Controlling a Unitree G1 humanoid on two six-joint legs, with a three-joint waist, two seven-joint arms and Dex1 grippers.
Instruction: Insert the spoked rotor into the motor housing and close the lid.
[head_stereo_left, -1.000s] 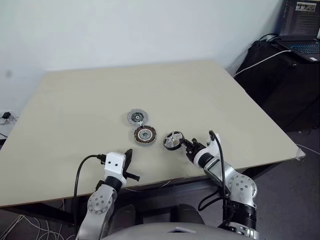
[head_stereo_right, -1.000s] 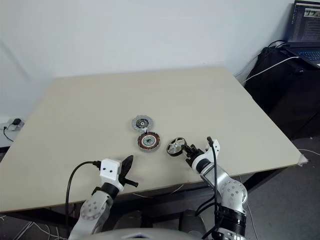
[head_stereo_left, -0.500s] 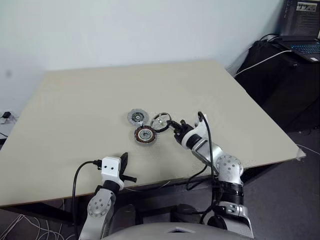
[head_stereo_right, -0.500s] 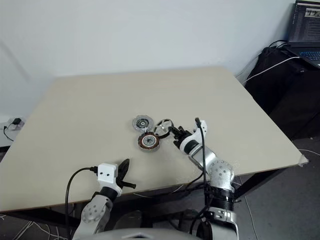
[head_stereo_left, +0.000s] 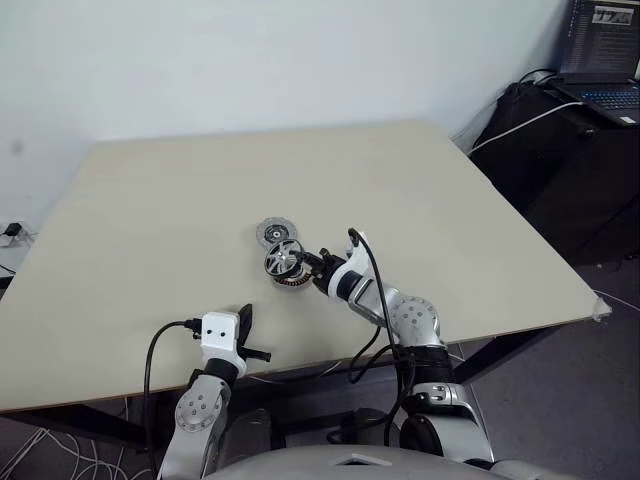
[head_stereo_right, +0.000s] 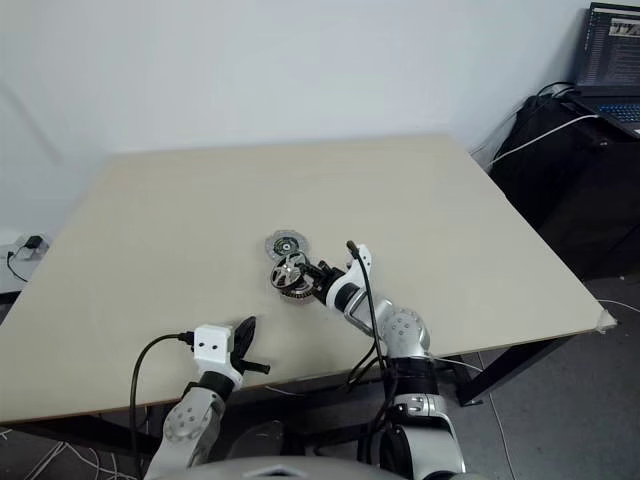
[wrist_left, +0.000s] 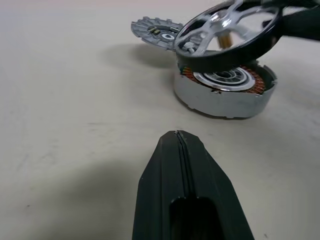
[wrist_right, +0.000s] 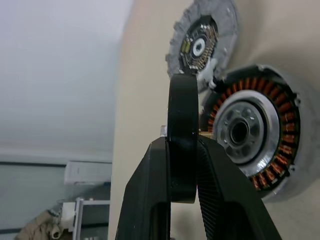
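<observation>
Misalignment threatens: the right end effector (head_stereo_left: 312, 262) grips the spoked rotor (head_stereo_left: 283, 258) tilted above the motor housing (wrist_left: 225, 87), so it may jam; the left end effector (head_stereo_left: 245, 330) idles closed.

- A pale beige table (head_stereo_left: 200, 190) stands against a plain white wall (head_stereo_left: 250, 60), its top bare wood-tone and evenly lit.
- Beyond the table's far right corner sits a black desk (head_stereo_left: 560, 130) with an open laptop (head_stereo_left: 600, 60) on it (screen lit, text too small to read).
- A white cable (head_stereo_left: 520, 120) runs from that desk toward the table's corner.
- Below the table's right edge, grey floor (head_stereo_left: 590, 400).
- Under the table's near left edge, loose pale cables (head_stereo_left: 60, 455) lie on the floor.
</observation>
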